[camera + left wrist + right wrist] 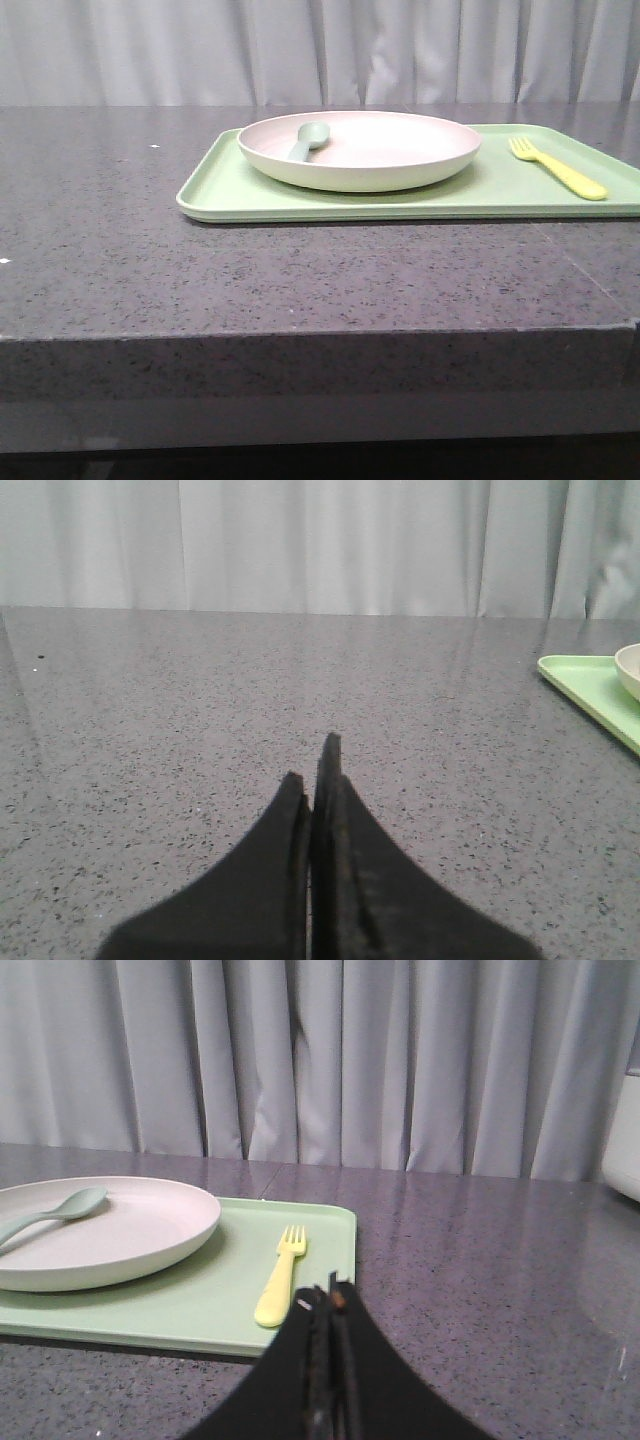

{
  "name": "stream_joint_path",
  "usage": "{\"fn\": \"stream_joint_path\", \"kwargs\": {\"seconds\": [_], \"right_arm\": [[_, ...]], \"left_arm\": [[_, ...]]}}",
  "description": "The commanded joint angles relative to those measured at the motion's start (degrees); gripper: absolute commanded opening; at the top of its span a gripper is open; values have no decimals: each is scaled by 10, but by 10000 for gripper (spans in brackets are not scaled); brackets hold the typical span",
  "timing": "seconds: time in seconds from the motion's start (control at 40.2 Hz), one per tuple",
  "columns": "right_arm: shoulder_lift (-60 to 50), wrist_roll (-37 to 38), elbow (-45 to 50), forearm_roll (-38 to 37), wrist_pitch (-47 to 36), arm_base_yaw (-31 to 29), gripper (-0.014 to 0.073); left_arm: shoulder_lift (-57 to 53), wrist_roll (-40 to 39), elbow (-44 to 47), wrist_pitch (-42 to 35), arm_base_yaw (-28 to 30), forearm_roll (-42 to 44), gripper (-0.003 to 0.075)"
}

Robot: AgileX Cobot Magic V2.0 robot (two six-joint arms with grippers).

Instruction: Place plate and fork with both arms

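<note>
tray [590, 692] and plate [630, 672] cut off at the frame edge beyond the left fingers [290, 880], spoon [45, 1215] handle end cropped

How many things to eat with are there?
2. The muted-green spoon lies inside the plate, toward its left side. The pale-yellow fork lies on the light-green tray, to the right of the plate. Nothing appears to hide any more.

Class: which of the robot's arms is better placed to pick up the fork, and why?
Probably the right. Its wrist view shows the fork just ahead of the shut right gripper, whereas the left gripper faces bare table beside the tray.
</note>
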Motion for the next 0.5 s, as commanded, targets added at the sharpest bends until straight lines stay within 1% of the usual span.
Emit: {"fn": "stream_joint_path", "kwargs": {"seconds": [0.0, 0.249, 0.473], "right_arm": [[-12, 2, -1, 4, -44, -8, -67], [-12, 2, -1, 4, -2, -18, -67], [-12, 2, -1, 4, -2, -18, -67]], "left_arm": [[-11, -3, 2, -46, -4, -1, -18], [-11, -3, 2, -46, -4, -1, -18], [-11, -3, 2, -46, -4, -1, -18]]}}
